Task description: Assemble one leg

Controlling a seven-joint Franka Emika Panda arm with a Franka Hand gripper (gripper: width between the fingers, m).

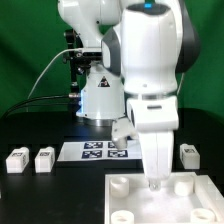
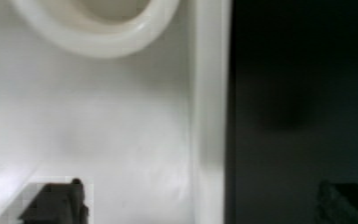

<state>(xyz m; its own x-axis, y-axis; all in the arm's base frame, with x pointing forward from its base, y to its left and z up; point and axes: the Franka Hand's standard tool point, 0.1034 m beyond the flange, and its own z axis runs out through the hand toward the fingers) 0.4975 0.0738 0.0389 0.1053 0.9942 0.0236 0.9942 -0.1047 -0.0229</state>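
In the exterior view three small white tagged legs lie on the black table: two at the exterior view's left (image 1: 17, 158) (image 1: 44, 157) and one at the right (image 1: 189, 152). The large white panel (image 1: 205, 205) with round corner sockets lies at the front. My gripper (image 1: 155, 183) points straight down at the panel's far edge, between two sockets. In the wrist view my gripper (image 2: 202, 203) is open. One dark fingertip (image 2: 55, 200) is over the white panel (image 2: 87, 120) and the other over the black table. A round socket (image 2: 101, 18) shows close by. Nothing is held.
The marker board (image 1: 95, 150) lies flat on the table between the left legs and the arm. The robot's white base (image 1: 98, 95) stands behind it, with cables running off to the exterior view's left. A green backdrop closes the back.
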